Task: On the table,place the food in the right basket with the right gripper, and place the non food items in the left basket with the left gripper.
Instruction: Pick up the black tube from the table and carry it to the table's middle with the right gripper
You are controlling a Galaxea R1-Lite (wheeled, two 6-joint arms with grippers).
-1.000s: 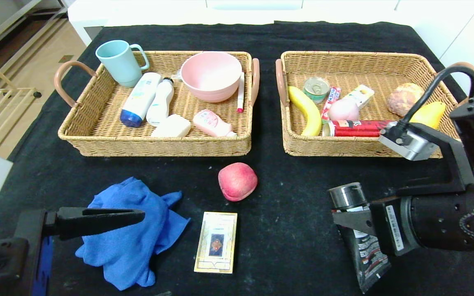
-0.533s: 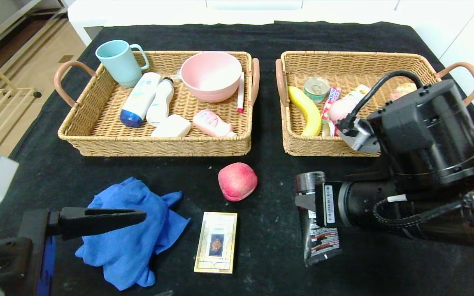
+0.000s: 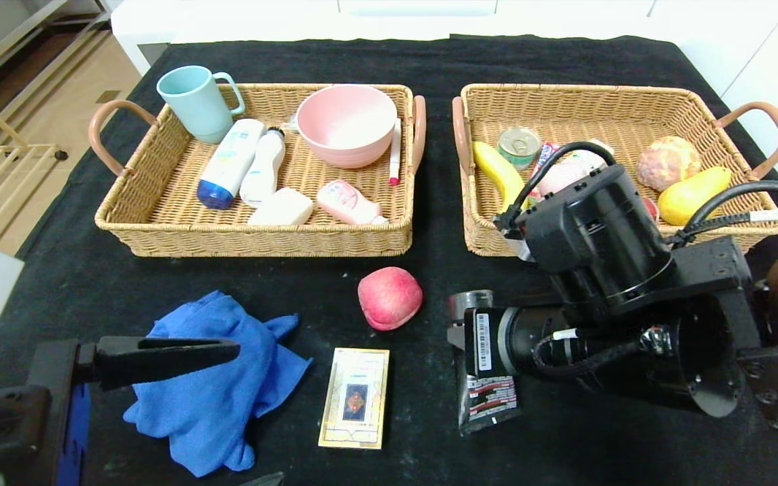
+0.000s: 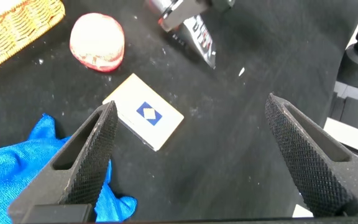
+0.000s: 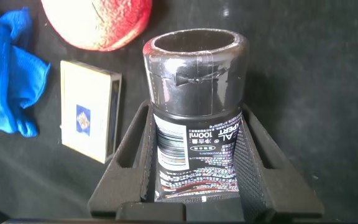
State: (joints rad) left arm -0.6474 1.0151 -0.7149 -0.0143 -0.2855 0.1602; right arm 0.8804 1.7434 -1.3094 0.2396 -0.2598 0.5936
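Note:
My right gripper (image 5: pixel 194 124) is shut on a black tube with a dark cap (image 5: pixel 194 143) and holds it low over the table, just right of the red apple (image 3: pixel 390 298). In the head view the tube (image 3: pixel 487 401) hangs below the right gripper (image 3: pixel 462 337). My left gripper (image 4: pixel 191 109) is open and empty at the front left, above the table beside a blue cloth (image 3: pixel 213 378) and a white card box (image 3: pixel 354 397). The left basket (image 3: pixel 254 239) holds non-food items. The right basket (image 3: pixel 585 90) holds food.
The left basket holds a teal mug (image 3: pixel 196 101), a pink bowl (image 3: pixel 346 125), bottles and a pen. The right basket holds a banana (image 3: pixel 495 169), a can (image 3: pixel 519 145), bread (image 3: pixel 668 162) and a yellow fruit (image 3: pixel 693 194). My right arm hides part of it.
My right arm has moved left across the front of the table with the black tube in its gripper, from the right side to near the apple. The left arm has not moved.

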